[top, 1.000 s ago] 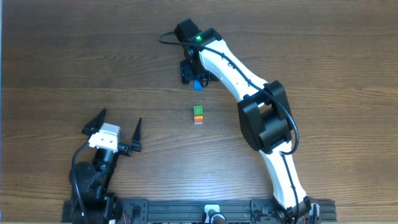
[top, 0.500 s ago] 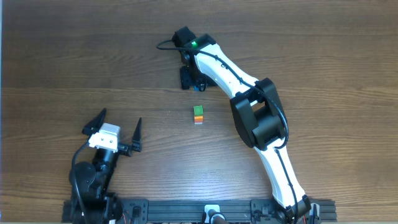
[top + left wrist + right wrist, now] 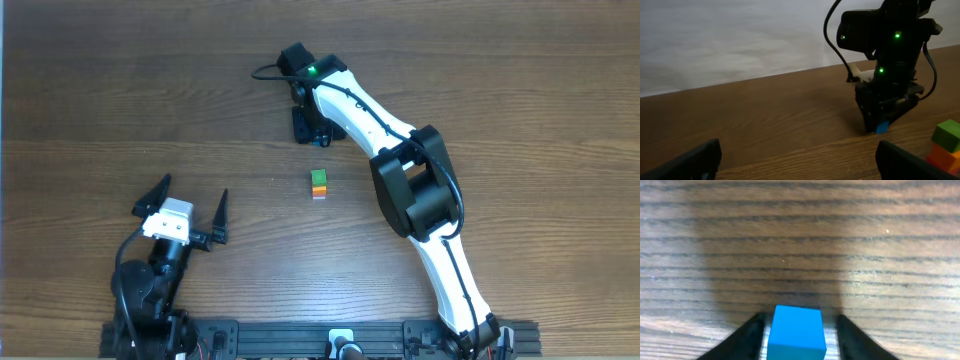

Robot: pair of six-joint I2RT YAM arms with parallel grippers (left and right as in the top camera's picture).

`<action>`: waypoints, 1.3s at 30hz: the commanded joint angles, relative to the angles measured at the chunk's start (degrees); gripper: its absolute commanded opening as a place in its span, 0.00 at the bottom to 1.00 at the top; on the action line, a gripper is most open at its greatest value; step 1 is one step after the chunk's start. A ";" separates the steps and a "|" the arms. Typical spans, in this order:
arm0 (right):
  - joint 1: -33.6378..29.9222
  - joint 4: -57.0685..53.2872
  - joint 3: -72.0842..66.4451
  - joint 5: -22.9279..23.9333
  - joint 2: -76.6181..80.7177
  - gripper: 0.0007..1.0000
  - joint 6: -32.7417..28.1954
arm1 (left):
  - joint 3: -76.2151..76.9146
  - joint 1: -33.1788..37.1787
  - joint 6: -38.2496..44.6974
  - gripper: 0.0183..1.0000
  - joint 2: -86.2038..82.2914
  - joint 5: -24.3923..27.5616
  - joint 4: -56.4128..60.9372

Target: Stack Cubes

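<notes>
Upper centre: the right gripper (image 3: 312, 134) is closing around the blue cube (image 3: 796, 331), low over the table (image 3: 100, 100). Centre — green-on-orange stack (image 3: 319, 184), well apart. Lower left — left gripper (image 3: 195, 186), fingers spread wide.

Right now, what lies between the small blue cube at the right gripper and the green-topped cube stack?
Bare wooden tabletop separates blue cube and stack, per top view.

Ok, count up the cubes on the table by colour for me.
blue cube: 1
green cube: 1
orange cube: 1
Total: 3 clear cubes. A thin further layer under the orange cube may be a fourth, but it is too small to tell.
</notes>
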 commanded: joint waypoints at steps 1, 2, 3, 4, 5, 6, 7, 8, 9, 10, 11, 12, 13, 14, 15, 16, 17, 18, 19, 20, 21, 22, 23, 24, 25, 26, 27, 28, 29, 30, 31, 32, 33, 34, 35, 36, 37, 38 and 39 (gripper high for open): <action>0.31 -0.04 -0.52 0.09 0.83 0.33 0.52 | -0.44 0.31 0.66 1.00 -0.42 -0.07 0.11; 0.31 -0.04 -0.52 0.11 0.83 0.28 0.52 | -0.44 0.31 0.63 1.00 -0.42 -0.07 0.11; 0.31 -0.04 -0.52 0.11 0.83 0.23 0.52 | -0.44 0.31 0.63 1.00 -0.42 -0.07 0.13; 0.31 -0.04 -0.52 0.11 0.83 0.20 0.52 | -0.44 0.31 0.63 1.00 -0.42 -0.07 0.11; 0.31 -0.04 -0.52 0.11 0.83 0.18 0.52 | -0.44 0.31 0.66 1.00 -0.42 -0.07 0.13; 0.31 -0.04 -0.52 0.11 0.83 0.16 0.52 | -0.44 0.31 0.66 1.00 -0.42 -0.07 0.11; 0.31 -0.04 -0.52 0.11 0.83 0.16 0.52 | -0.44 0.31 0.66 1.00 -0.42 -0.07 0.11; 0.31 -0.04 -0.52 0.11 0.81 0.16 0.52 | -0.44 0.31 0.66 1.00 -0.42 -0.07 0.11; 0.31 -0.04 -0.52 0.11 0.81 0.16 0.52 | -0.44 0.31 0.66 1.00 -0.42 -0.07 0.13; 0.31 -0.09 -0.50 0.09 0.81 0.15 0.52 | -0.44 0.31 0.63 1.00 -0.42 -0.07 0.11; 0.31 -0.24 -0.39 0.11 0.81 0.15 0.52 | -0.44 0.31 0.63 1.00 -0.42 -0.07 0.11; 0.31 -0.33 -0.28 0.11 0.79 0.15 0.52 | -0.44 0.31 0.66 1.00 -0.42 -0.07 0.11; 0.31 -0.55 -0.07 0.11 0.79 0.15 0.52 | -0.44 0.31 0.66 1.00 -0.42 -0.07 0.11; 0.31 -0.87 0.22 0.11 0.76 0.14 0.52 | -0.44 0.31 0.63 1.00 -0.42 -0.07 0.11; 0.31 -1.38 0.59 0.11 0.61 0.14 0.52 | -0.44 0.31 0.63 1.00 -0.42 -0.07 0.11; 0.31 -1.79 0.94 0.11 0.44 0.12 0.52 | -0.44 0.31 0.66 1.00 -0.42 -0.07 0.11; 0.33 -2.19 1.29 0.11 0.11 0.10 0.50 | -0.44 0.31 0.66 1.00 -0.42 -0.07 0.11; 0.33 -2.60 1.60 0.13 -0.31 0.08 0.50 | -0.44 0.31 0.66 1.00 -0.42 -0.07 0.11; 0.37 -3.34 2.12 0.13 -0.98 0.06 0.48 | -0.44 0.31 0.66 1.00 -0.42 -0.07 0.11; 0.37 -3.74 2.38 0.13 -1.33 0.05 0.48 | -0.44 0.31 0.66 1.00 -0.42 -0.07 0.11; 0.37 -4.35 2.75 0.15 -1.81 0.04 0.48 | -0.44 0.31 0.63 1.00 -0.42 -0.07 0.11; 0.39 -5.05 3.26 0.15 -2.45 0.04 0.39 | -0.44 0.31 0.63 1.00 -0.42 -0.07 0.11; 0.42 -5.55 3.65 0.17 -2.97 0.03 0.28 | -0.44 0.31 0.66 1.00 -0.42 -0.07 0.11; 0.42 -6.14 4.15 0.37 -3.74 0.02 0.28 | -0.44 0.31 0.66 1.00 -0.42 -0.07 0.13; 0.42 -6.45 4.48 0.39 -4.50 0.01 0.26 | -0.44 0.31 0.66 1.00 -0.42 -0.07 0.11; 0.42 -6.49 4.66 0.37 -5.14 0.01 0.26 | -0.44 0.31 0.63 1.00 -0.42 -0.07 0.11; 0.42 -6.51 4.79 0.39 -6.08 0.01 0.24 | -0.44 0.31 0.66 1.00 -0.42 -0.07 0.11; 0.42 -6.51 4.83 0.39 -6.91 0.01 0.24 | -0.44 0.31 0.63 1.00 -0.42 -0.07 0.11; 0.42 -6.62 4.83 0.37 -7.76 0.01 0.24 | -0.44 0.31 0.63 1.00 -0.42 -0.07 0.11; 0.42 -6.82 4.83 0.39 -8.52 0.01 0.26 | -0.44 0.31 0.63 1.00 -0.42 -0.07 0.11; 0.48 -7.21 4.83 0.39 -9.33 0.01 0.24 | -0.44 0.31 0.63 1.00 -0.42 -0.07 0.11; 0.59 -7.61 4.83 0.42 -10.01 0.01 0.24 | -0.44 0.31 0.66 1.00 -0.42 -0.07 0.11; 0.68 -8.17 4.83 0.59 -10.82 0.01 0.24 | -0.44 0.31 0.66 1.00 -0.42 -0.07 0.11; 0.76 -8.74 4.83 0.66 -11.52 0.01 0.24 | -0.44 0.31 0.66 1.00 -0.42 -0.07 0.11; 0.94 -9.44 4.83 0.98 -12.37 0.01 0.24 | -0.44 0.31 0.63 1.00 -0.42 -0.07 0.11; 1.18 -10.10 4.83 1.42 -13.16 0.01 0.24 | -0.44 0.31 0.63 1.00 -0.42 -0.07 0.11; 1.49 -10.64 4.83 1.73 -13.86 0.01 0.26 | -0.44 0.31 0.66 1.00 -0.42 -0.07 0.11; 1.92 -11.26 4.83 1.92 -14.62 0.01 0.24 | -0.44 0.31 0.63 1.00 -0.42 -0.07 0.11; 2.43 -11.85 4.83 2.05 -15.39 0.01 0.26 | -0.44 0.31 0.66 1.00 -0.42 -0.07 0.11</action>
